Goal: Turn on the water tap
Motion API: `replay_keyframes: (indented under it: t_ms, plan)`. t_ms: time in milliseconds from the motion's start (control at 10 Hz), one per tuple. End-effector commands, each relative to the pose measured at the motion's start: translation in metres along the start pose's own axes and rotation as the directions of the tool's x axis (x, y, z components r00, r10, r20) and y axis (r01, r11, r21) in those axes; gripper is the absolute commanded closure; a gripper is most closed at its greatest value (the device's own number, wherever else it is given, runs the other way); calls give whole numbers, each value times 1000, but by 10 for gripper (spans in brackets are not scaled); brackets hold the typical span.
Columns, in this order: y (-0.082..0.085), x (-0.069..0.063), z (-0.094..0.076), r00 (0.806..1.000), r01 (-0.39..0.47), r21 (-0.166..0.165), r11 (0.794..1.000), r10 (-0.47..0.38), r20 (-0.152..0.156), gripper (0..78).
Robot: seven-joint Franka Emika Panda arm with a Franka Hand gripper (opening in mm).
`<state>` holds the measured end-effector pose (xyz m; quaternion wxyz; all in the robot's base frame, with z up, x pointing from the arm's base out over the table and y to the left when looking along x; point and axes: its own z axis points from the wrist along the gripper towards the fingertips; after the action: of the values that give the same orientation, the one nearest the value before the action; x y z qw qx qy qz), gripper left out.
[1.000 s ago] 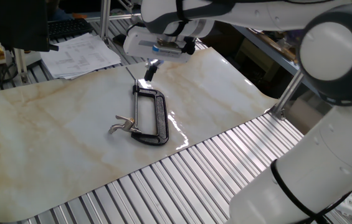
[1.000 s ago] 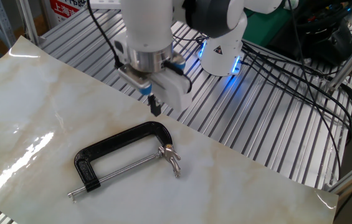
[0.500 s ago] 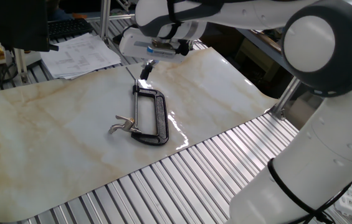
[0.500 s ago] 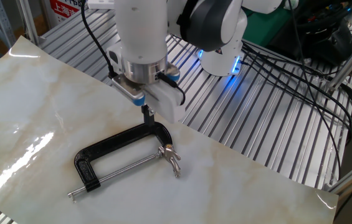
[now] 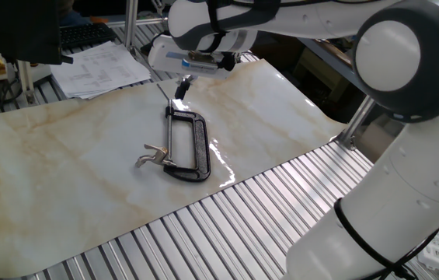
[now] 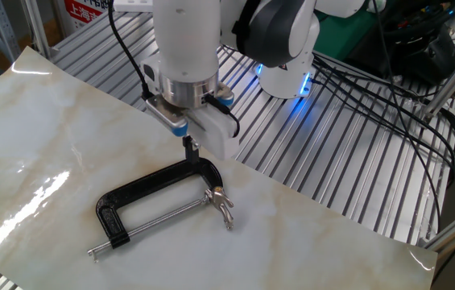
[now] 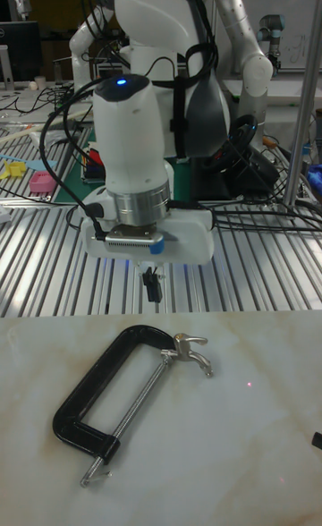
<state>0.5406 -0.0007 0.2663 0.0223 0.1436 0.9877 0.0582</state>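
- The water tap [image 6: 159, 198], small and silver, held in a black C-shaped clamp, lies flat on the marble-patterned sheet [image 6: 42, 121], its silver winged lever [image 6: 222, 203] free at one end, open to approach.
- The gripper [image 6: 190, 147] hangs well above the clamp's curved back, fingers drawn together, apparently holding nothing, seemingly lining up toward the lever.

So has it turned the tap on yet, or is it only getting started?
Only starting. Done: the gripper is positioned above the black clamp that holds the water tap. In hand: nothing; it hovers well above, touching nothing. Left: reaching the silver winged lever, which lies untouched, and turning it.
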Motion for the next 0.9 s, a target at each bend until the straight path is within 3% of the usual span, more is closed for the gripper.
replay_keyframes:
  t_ms: [100, 600, 900]
  plan:
    - [0, -1, -2, 988, -152, -4, 988, 152, -25, 776]
    - [0, -1, -2, 981, -193, -11, 981, 193, -28, 776]
    - [9, -4, 9, 974, -224, -12, 975, 224, -26, 776]
